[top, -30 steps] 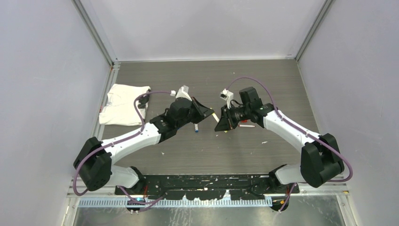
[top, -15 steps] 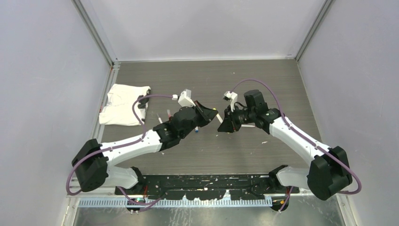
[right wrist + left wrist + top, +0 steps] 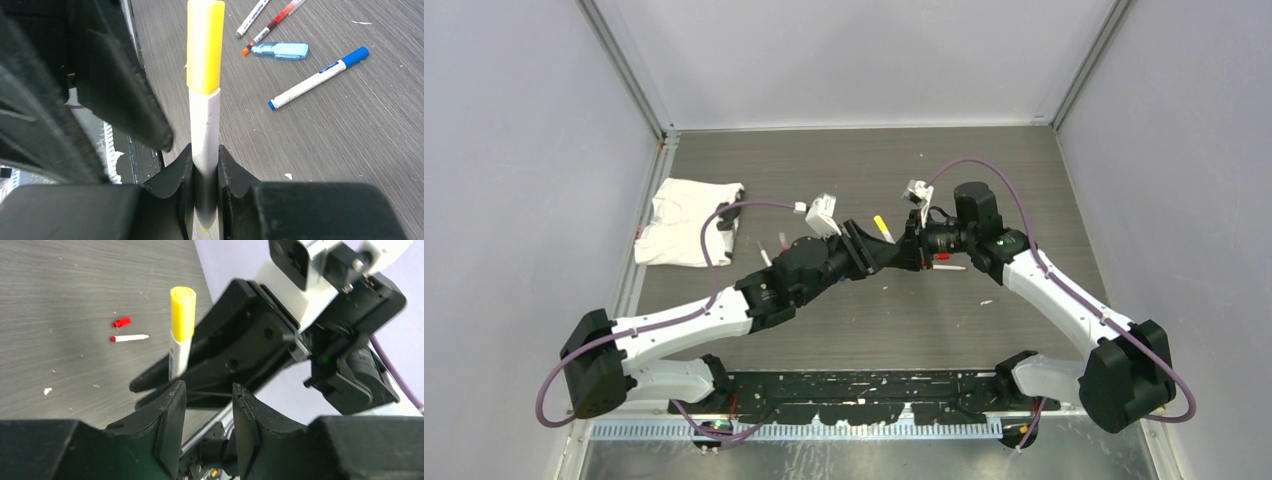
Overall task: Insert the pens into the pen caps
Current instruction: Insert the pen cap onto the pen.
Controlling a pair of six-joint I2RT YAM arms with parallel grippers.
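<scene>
Right wrist, unlike left: blue pen (image 3: 316,78)

Centre of table (image 3: 854,165): obstructed. Left gripper (image 3: 886,253) and right gripper (image 3: 914,248) stand tip to tip, and the yellow pen (image 3: 882,227) juts from the right gripper just beside the left one's parted fingers. No passage between them. Red pen (image 3: 129,338) and red cap (image 3: 121,322) lie near the right gripper. Loose pens (image 3: 315,80) lie beside the left arm (image 3: 724,305). Cloth (image 3: 686,220) occupies the left edge. Far and near strips of the table are open. Walls (image 3: 524,150) close three sides.

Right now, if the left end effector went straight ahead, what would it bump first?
Probably the right end effector, shut on the yellow-capped pen, just ahead; depth is unclear.
</scene>
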